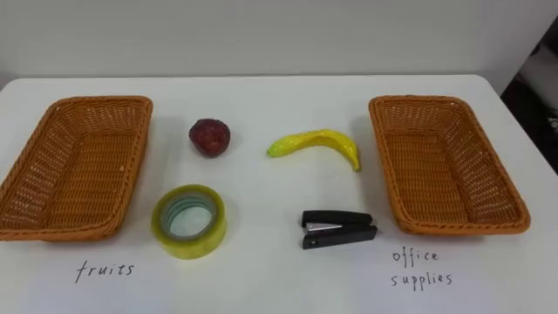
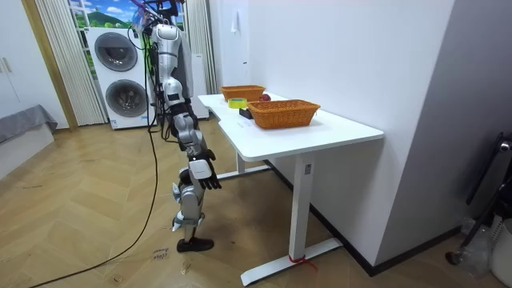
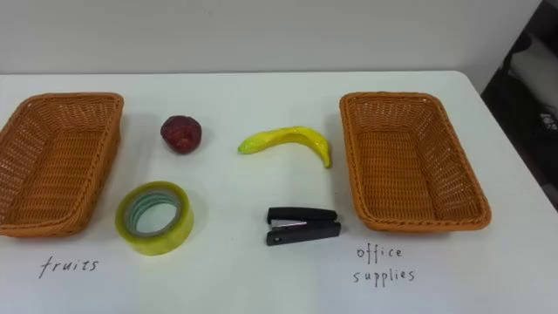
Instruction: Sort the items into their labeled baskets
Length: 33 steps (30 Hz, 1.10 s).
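Observation:
On the white table [image 1: 279,279] a dark red fruit [image 1: 209,137] and a yellow banana [image 1: 316,142] lie between two wicker baskets. Nearer the front edge are a yellowish roll of tape [image 1: 187,244] lying flat and a black stapler [image 1: 338,228]. The left basket [image 1: 87,101] stands above the handwritten word "fruits" [image 1: 105,269]. The right basket [image 1: 418,99] stands above "office supplies" [image 1: 420,268]. Both baskets hold nothing. In the room view I stand at the table's long side with my right hand [image 2: 202,170] hanging low beside my leg, fingers relaxed, away from the table.
The table's back edge meets a white wall. In the room view, two stacked washing machines [image 2: 120,80] stand behind me, and wooden floor spreads around the table's legs [image 2: 298,216].

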### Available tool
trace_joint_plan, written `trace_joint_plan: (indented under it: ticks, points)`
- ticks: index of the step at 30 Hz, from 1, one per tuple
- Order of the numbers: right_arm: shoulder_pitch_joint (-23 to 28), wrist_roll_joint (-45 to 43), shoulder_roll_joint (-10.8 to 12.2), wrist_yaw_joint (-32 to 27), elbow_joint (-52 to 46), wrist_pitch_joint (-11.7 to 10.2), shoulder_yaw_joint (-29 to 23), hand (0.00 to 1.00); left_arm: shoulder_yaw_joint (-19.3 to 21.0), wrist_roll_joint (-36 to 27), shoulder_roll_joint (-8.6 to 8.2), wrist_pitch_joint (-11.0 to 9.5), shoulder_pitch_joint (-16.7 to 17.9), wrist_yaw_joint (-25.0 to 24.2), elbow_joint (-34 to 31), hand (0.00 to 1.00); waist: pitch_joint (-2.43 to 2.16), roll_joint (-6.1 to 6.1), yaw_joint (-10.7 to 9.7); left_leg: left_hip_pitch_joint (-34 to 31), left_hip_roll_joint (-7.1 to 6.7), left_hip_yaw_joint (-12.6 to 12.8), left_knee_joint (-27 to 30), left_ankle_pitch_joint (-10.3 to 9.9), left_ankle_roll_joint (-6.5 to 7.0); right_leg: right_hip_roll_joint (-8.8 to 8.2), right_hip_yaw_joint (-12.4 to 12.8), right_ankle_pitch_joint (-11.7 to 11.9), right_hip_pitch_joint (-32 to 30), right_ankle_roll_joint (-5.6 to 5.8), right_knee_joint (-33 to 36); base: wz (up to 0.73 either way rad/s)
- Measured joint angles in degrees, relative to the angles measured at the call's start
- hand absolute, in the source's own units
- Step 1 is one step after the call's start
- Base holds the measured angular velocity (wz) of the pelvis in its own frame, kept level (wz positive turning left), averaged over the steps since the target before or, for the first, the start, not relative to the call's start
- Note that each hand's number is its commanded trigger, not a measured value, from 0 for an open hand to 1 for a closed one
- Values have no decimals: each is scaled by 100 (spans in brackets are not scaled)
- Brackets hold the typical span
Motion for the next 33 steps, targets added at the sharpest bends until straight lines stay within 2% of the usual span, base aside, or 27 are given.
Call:
trace_joint_plan:
  ticks: [17, 23, 27, 30, 33]
  points:
    - [-41, 95, 0, -23, 195, 20, -3, 0, -1, -5, -1, 118, 4, -17, 5, 0, -2, 24, -3, 12, -6, -42, 3, 1, 0, -7, -43, 0, 29, 0, -8, 1]
    - [-15, 384, 11, -364, 252, 69, -38, 0, 8, -2, 5, 119, 7, -122, 4, 0, 5, 31, -21, 99, -10, -37, -30, 0, 0, -4, -3, -18, 101, 8, -12, -1]
    - [133, 529, 3, -710, 295, 113, -468, 0, 132, -4, -10, 125, 33, -133, 4, 0, 4, 15, -24, 107, -10, -32, -34, 1, 0, -3, 10, -20, 79, 7, 0, -1]
    - [295, 676, -3, -1007, 352, 126, -826, 0, 245, -5, -7, 213, 85, -114, 14, 0, 4, 0, -42, 177, -9, -21, -65, 1, 0, -3, 19, -23, 117, 8, 4, 0]
    - [417, 733, -1, -1326, 247, 255, -1121, 0, 337, -5, -5, 261, 175, -83, 10, 0, 1, -25, -90, 242, -6, 24, -113, 1, 0, 5, 100, -59, 123, 6, 28, -7]
